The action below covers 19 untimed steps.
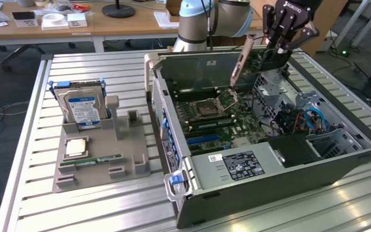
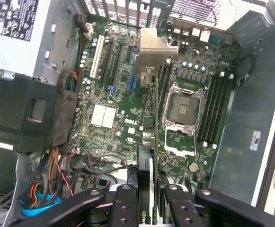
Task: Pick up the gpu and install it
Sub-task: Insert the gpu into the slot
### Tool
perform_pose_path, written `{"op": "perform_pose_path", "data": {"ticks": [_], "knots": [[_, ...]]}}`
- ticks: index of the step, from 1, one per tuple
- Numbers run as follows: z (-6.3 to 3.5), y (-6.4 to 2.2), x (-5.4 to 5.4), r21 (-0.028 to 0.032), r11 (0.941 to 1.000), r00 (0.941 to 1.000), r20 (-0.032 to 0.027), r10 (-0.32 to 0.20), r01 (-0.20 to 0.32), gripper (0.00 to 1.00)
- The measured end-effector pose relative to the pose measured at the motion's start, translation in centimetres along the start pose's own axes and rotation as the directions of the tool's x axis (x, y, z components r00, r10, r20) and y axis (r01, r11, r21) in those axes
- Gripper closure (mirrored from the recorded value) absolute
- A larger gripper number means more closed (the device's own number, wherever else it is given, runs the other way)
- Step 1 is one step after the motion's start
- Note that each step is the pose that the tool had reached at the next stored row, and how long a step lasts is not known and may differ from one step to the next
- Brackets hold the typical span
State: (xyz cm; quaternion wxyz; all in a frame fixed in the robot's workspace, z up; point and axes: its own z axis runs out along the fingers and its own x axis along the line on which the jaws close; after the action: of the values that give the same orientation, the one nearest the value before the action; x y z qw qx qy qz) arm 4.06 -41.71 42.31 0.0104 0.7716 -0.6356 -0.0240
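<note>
You are carrying the card inside the open black and grey steel computer case [image 1: 282,188], and the first hazard is its walls and rear frame: a tilted or off-line descent would likely knock the card against them. Next is the green motherboard [image 2: 113,94]. If the card edge comes down beside a slot and not in it, the push would probably land on the board's components. The black multi-link gripper [image 2: 147,194] is partly closed on the gpu [image 2: 145,163], a thin flat black expansion card. Its fingers clamp the card's two broad faces, and the card hangs over the board near the rear of the case. I cannot tell whether it touches anything below. A hold on smooth faces may let the card slide or rock under seating force. The silver metal bracket [image 2: 154,45] at the card's far end could catch on the rear opening. The white slot [image 2: 96,64] and the long blue slot [image 2: 133,80] lie close together, so the wrong one could be picked. The open silver-framed processor socket [image 2: 182,113] sits just beside the card's line and is exposed. From the wrist, the card appears edge-on, narrow and dark, with a pale strip along its edge.
</note>
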Motion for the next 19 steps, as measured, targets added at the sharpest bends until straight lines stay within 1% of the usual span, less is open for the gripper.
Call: {"op": "perform_pose_path", "data": {"ticks": [4,11,13,19], "knots": [[0.2,0.11,0.0,0.0013,0.9984,0.9984,0.0028,0.056,-0.056,0.74],[0.93,0.42,-0.1,0.004,0.9914,0.9914,0.0062,0.131,-0.131,0.74],[1.18,0.79,-0.1,0.0041,0.9902,0.9902,0.0065,0.139,-0.139,0.74],[2.05,2.51,-0.5,0.0049,0.9886,0.9886,0.0072,0.15,-0.151,0.74]]}}
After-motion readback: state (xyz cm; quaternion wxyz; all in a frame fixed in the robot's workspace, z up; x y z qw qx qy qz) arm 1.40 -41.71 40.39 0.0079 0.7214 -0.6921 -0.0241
